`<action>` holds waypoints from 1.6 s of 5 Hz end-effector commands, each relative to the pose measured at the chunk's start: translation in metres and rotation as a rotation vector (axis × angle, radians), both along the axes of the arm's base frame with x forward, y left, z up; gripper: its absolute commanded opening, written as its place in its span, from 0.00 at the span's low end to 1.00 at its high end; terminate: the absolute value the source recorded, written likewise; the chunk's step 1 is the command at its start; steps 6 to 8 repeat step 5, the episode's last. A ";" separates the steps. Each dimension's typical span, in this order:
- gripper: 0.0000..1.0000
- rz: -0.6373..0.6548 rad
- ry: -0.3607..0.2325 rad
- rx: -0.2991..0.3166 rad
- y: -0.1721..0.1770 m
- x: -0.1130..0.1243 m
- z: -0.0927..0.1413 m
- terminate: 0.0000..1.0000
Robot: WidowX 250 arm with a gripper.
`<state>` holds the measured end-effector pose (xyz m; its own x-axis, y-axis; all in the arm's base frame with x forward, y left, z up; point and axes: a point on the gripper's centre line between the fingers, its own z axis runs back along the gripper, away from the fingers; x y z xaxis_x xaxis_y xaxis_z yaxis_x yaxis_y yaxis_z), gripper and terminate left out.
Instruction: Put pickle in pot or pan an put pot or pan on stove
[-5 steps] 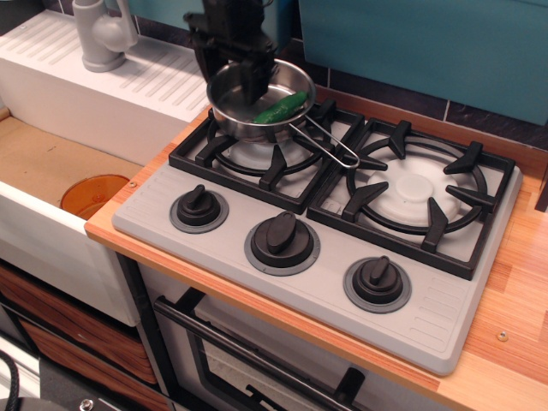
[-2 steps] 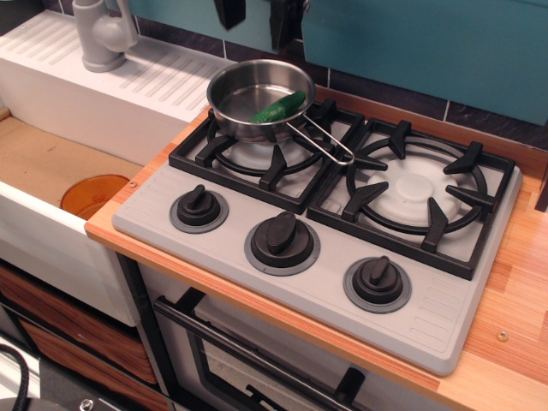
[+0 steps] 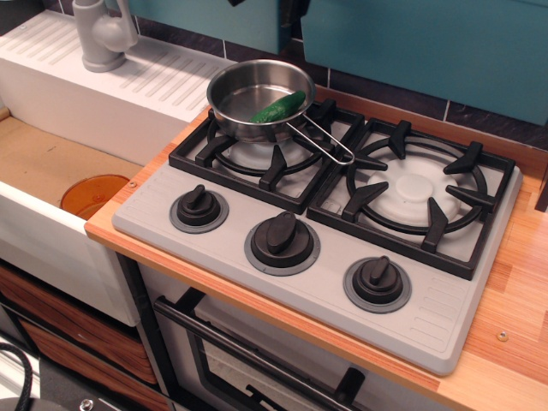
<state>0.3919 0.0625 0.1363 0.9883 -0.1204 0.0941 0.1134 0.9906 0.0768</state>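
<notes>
On the stove's point(image 3: 282, 282) rear-left grate sat the shiny steel pan point(image 3: 248, 101), wire handle pointing right; a bumpy green pickle point(image 3: 279, 107) lay inside against its right wall; the claw was mostly out of sight.

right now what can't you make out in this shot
- Gripper: only dark slivers at the top edge of the one view; the frame crops it, so its jaws are unreadable.
- Pickle: its lower end is hidden behind the pan's near rim.
- Orange disc: partly cut off by the sink wall.
- Tap: its top is cropped by the frame edge.
</notes>
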 end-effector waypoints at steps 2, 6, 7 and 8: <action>1.00 0.031 -0.087 -0.012 -0.060 0.001 0.028 0.00; 1.00 0.024 -0.078 -0.090 -0.082 0.021 0.005 1.00; 1.00 0.024 -0.078 -0.090 -0.082 0.021 0.005 1.00; 1.00 0.024 -0.078 -0.090 -0.082 0.021 0.005 1.00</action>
